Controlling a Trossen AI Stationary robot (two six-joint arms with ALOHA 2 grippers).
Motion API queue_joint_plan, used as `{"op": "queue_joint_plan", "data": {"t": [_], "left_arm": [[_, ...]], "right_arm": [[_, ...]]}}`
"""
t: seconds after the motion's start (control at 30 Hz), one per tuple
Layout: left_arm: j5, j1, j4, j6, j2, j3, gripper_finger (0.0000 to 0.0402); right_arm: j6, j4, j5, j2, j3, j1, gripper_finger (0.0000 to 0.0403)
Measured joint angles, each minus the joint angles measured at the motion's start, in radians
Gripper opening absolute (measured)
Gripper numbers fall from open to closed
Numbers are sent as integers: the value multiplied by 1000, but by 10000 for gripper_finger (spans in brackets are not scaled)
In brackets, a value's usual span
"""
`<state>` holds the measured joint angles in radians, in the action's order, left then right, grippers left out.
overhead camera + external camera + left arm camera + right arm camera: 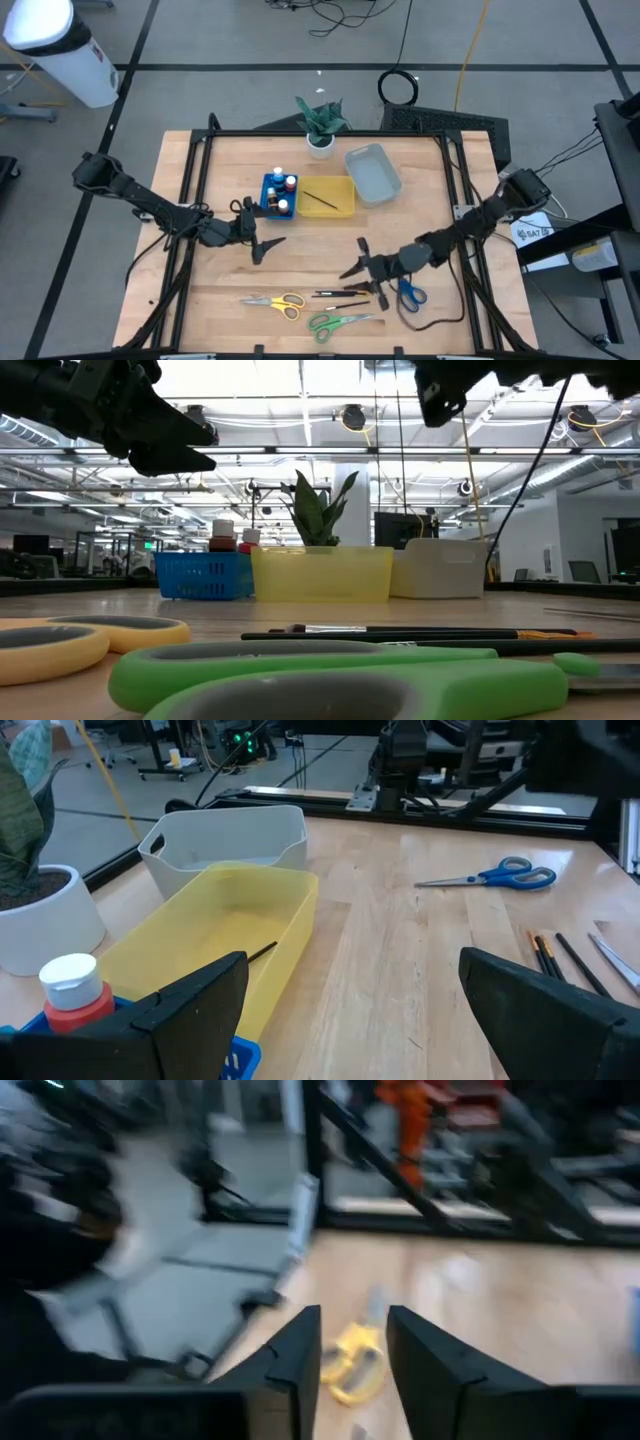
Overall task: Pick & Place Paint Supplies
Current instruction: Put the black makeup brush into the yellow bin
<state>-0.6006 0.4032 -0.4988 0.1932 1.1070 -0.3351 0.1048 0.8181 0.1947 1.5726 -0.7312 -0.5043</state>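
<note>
Across the near half of the table [420, 190] lies everything you have yet to move: the yellow scissors [276, 301] near left, the green scissors [337, 322] nearest the edge, the loose brushes [345, 294] between them, and the blue scissors [409, 293] to the right. Farther back, the blue tray [266, 196] already holds the paint bottles [283, 183], and one brush [319, 199] lies in the yellow tray [345, 187]; the clear tray [372, 171] shows nothing inside. Your right gripper [358, 260] hangs just beyond the brushes, fingers a narrow gap apart and holding nothing, its wrist camera looking toward the yellow scissors. The brushes run left to right, so they lie on the near side of those fingers, which would need to straddle them across the thin shafts. Your left gripper [262, 245] waits spread wide and empty beside the blue tray, clearly farther from the brushes, so the right arm looks better placed.
</note>
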Motion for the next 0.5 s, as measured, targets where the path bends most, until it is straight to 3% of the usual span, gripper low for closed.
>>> {"op": "queue_joint_plan", "data": {"t": [0.17, 0.37, 0.5], "left_arm": [[0, 0, 1, -2, 0, 0, 377], [-1, 0, 1, -29, 0, 0, 377], [0, 0, 3, -34, 0, 0, 377]], "right_arm": [[43, -359, 170, 11, -148, -72, 171], [178, -711, 167, 149, -327, -95, 194], [205, -762, 20, 256, -348, -91, 183]]}}
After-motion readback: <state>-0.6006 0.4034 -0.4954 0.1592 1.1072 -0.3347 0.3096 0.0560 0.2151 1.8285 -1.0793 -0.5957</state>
